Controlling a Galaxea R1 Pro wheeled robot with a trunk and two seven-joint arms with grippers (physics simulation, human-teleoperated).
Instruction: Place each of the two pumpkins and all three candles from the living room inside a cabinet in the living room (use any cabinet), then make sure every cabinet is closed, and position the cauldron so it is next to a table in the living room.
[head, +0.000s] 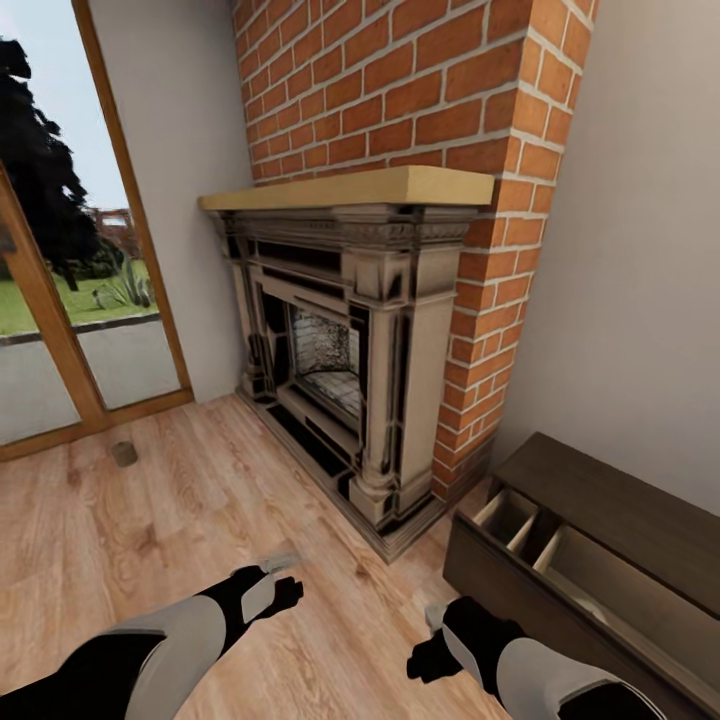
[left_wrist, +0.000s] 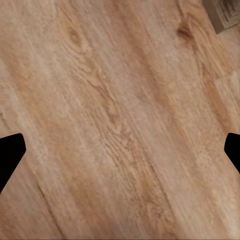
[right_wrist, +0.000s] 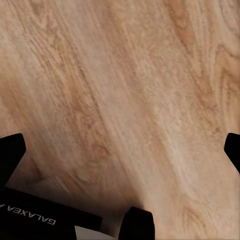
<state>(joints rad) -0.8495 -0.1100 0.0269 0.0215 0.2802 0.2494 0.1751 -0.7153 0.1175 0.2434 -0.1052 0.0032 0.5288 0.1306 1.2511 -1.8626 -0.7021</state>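
Note:
The dark-brown cabinet (head: 620, 505) stands low against the right wall, and its top drawer (head: 600, 585) is pulled out, showing pale wood lining and dividers with a pale rounded object partly visible inside. A small squat tan object, possibly a candle (head: 124, 453), lies on the floor near the window. My left gripper (head: 284, 580) (left_wrist: 120, 152) hangs open over bare planks. My right gripper (head: 432, 640) (right_wrist: 120, 152) is also open and empty, just left of the cabinet's front corner. The pumpkins, cauldron and table are out of view.
A stone fireplace (head: 350, 370) with a pale wood mantel sits in a brick chimney breast (head: 420, 90) straight ahead. A wood-framed glass door (head: 60, 330) fills the left side. Light plank floor (head: 200, 510) stretches between the arms and the hearth.

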